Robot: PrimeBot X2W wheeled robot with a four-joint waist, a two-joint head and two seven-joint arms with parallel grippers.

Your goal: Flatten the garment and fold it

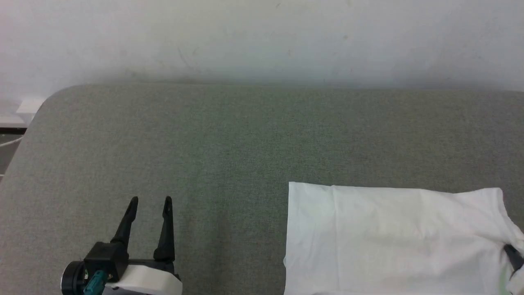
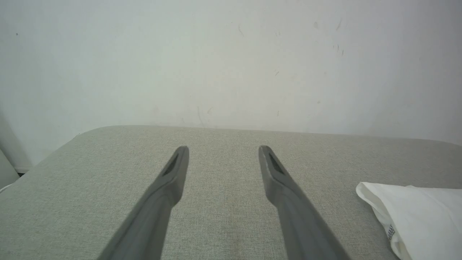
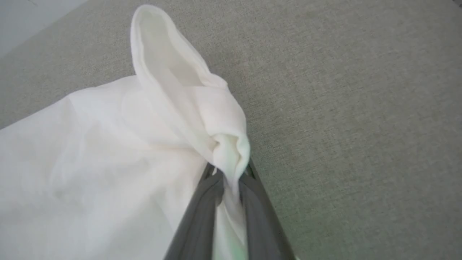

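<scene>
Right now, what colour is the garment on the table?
The garment is white, with a small dark printed patch visible at its left edge. The head view shows the garment best.

A plain indoor room, set up as a folding station rather than a furnished home; whether it is a lab or a spare room cannot be told. A white painted wall (image 1: 262,37) runs along the back, marked with scuffs and thin scratches. Pushed against it is a broad counter (image 1: 163,143) covered in grey woven cloth, with a rounded corner at the left. A white garment (image 1: 389,237) lies on that cloth. Past the corner, low by the wall, are a small white fitting (image 1: 29,105) and a pale cable (image 1: 10,142).
</scene>
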